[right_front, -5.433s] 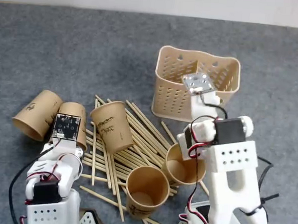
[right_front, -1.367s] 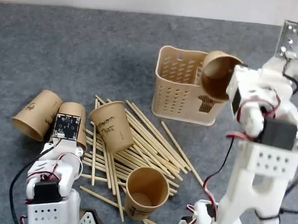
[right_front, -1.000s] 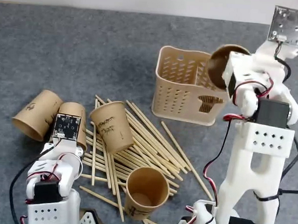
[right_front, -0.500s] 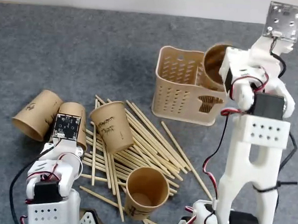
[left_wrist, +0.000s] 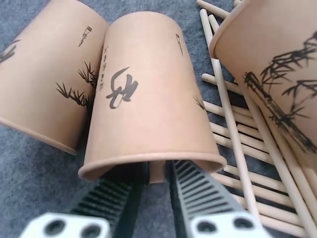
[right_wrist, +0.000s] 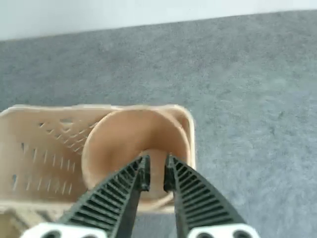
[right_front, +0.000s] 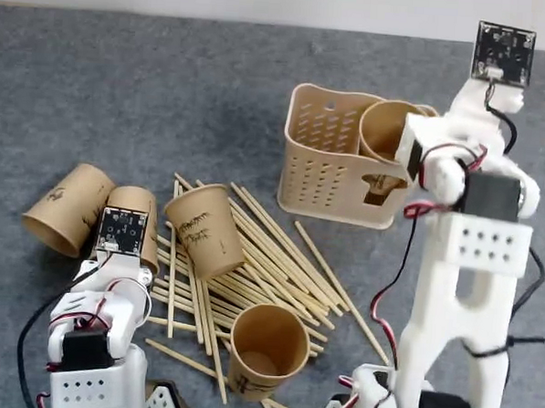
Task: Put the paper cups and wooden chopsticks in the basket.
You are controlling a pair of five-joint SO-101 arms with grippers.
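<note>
The tan slotted basket (right_front: 333,175) stands at the back of the table. My right gripper (right_wrist: 154,179) is nearly shut and empty over a paper cup (right_wrist: 130,141), which sits mouth-up in the right end of the basket (right_wrist: 34,148); this cup (right_front: 386,128) also shows from above. My left gripper (left_wrist: 157,173) is part open at the rim of a lying paper cup (left_wrist: 148,94) at the left. Another lying cup (right_front: 67,207) touches it. An upside-down cup (right_front: 203,228) and an upright cup (right_front: 267,345) stand on a pile of wooden chopsticks (right_front: 270,259).
Grey carpet covers the table. Both arm bases stand at the near edge, the right arm's tall white column (right_front: 459,305) rising beside the basket. Open carpet lies at the back left and far right.
My right arm has lifted the cup from beside the chopstick pile, swung it over the basket and lowered it into the right end. The left arm has stayed still.
</note>
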